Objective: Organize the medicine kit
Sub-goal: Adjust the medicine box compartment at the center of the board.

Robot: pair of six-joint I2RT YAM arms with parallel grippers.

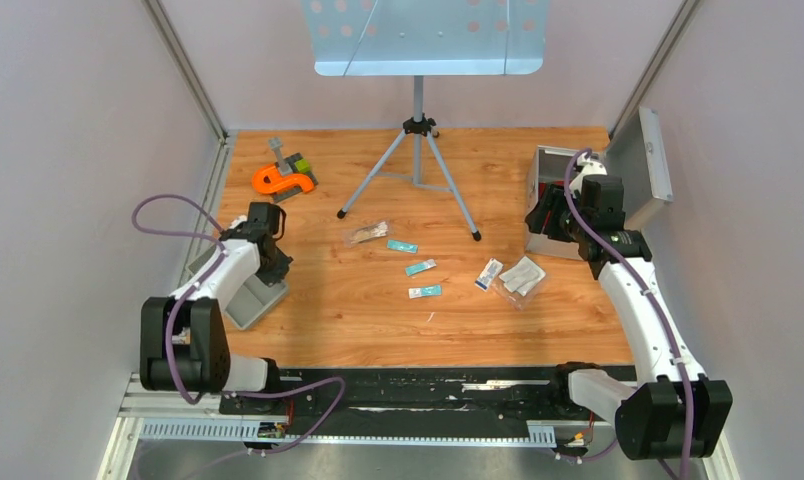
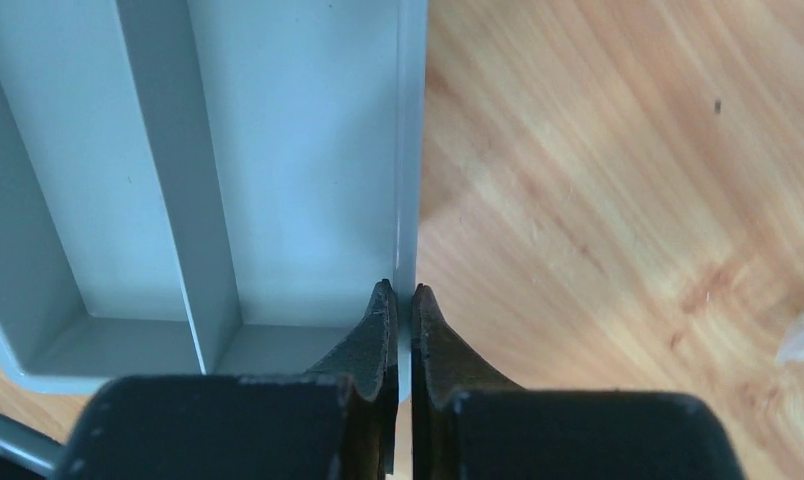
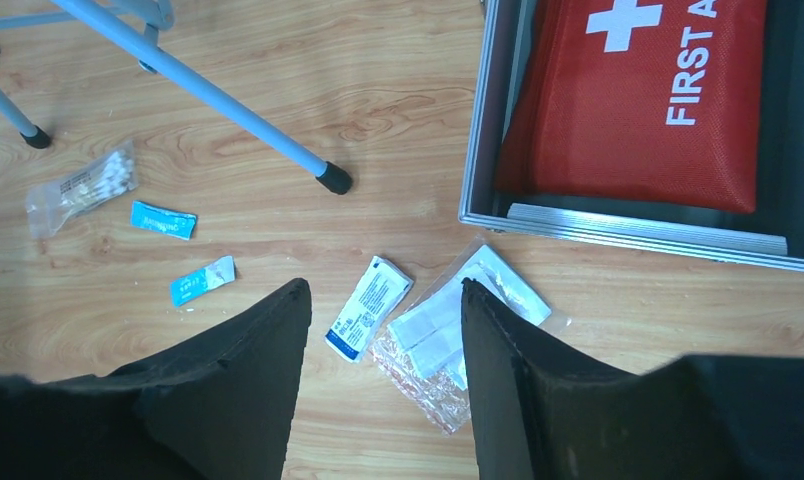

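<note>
From the top view, the open case [image 1: 550,172] stands at the far right of the bench [image 1: 358,330], and its lid [image 1: 643,160] is lifted up on its right side. My right claw [image 1: 540,215] hovers over the near left corner of the case. Just left of the case, near its front, lie a clear bag [image 1: 524,277] and a white-blue packet [image 1: 489,273]. Further left of the case are three teal sachets [image 1: 421,267] and a swab bag [image 1: 366,233]. A stand [image 1: 418,150] is between them and the far wall. Well apart from the case, at the left edge, I see a grey tray [image 1: 240,302] with my left claw [image 1: 274,266] on it, and beyond it an orange tool [image 1: 280,181].

In the left wrist view, the left claw is pressed together on the thin side wall of the tray: one finger inside, one outside. The tray has a divider, and the compartments I can see hold nothing.

In the right wrist view, the right claw is about half open and holds nothing. The packet and the clear bag lie on the bench between its fingers, just outside the front rim of the case. Inside the case there is a red pouch [image 3: 638,100] with a white cross and the word FIRST. Two sachets and the swab bag lie far to the left of the case.
</note>
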